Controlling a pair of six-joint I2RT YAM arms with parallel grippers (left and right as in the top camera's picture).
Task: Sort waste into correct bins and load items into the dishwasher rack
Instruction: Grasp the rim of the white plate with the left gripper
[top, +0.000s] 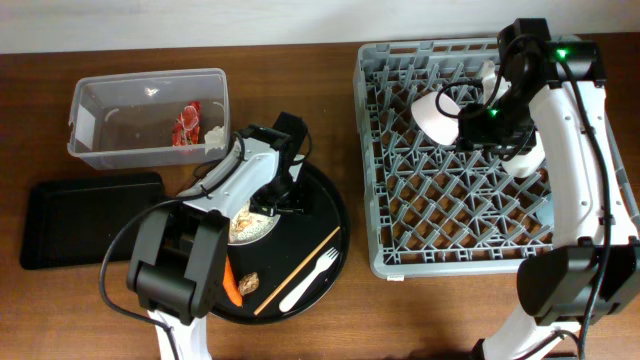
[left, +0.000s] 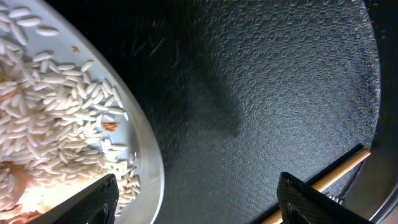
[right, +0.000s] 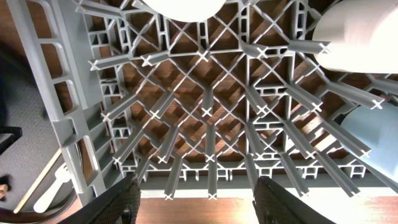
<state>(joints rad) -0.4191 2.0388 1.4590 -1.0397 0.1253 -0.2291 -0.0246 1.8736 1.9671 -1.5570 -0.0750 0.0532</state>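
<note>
My left gripper is open and empty, low over the round black tray, beside the white plate, which holds rice-like food scraps. On that tray also lie the orange carrot, a brown lump, the chopstick and the white fork. The clear tub holds the red wrapper and the white wad. My right gripper is open and empty above the grey rack, which holds the white bowl, white cup and pale-blue cup.
The shallow black rectangular tray lies at the left, in front of the clear tub. The round black tray sits between it and the rack. Brown table surface shows around them.
</note>
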